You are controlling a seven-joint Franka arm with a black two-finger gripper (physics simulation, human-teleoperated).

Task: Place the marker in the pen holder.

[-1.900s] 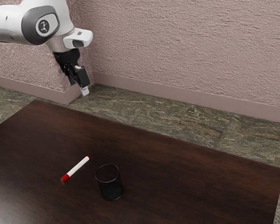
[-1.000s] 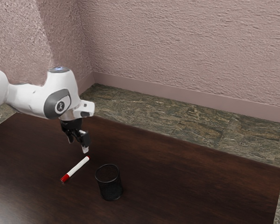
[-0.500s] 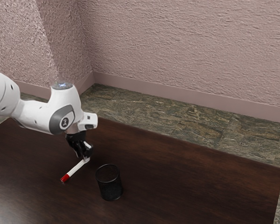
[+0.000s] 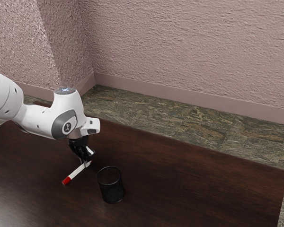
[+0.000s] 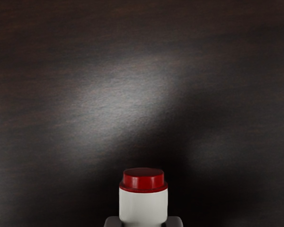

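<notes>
Tool closed on the marker, beside the pen holder.
The wrist view shows one finger against each side of the white barrel, the gap equal to the barrel's width; the grip is near the end opposite the large red cap. The hand points down, low over the tabletop; the marker is outside the upright holder. Relative to one second earlier, the arm is at about the same height and the tool is still at the marker.

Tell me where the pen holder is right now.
The pen holder stands upright on the table, in the lower part of the exterior view, just to the exterior view's right of the marker.
</notes>
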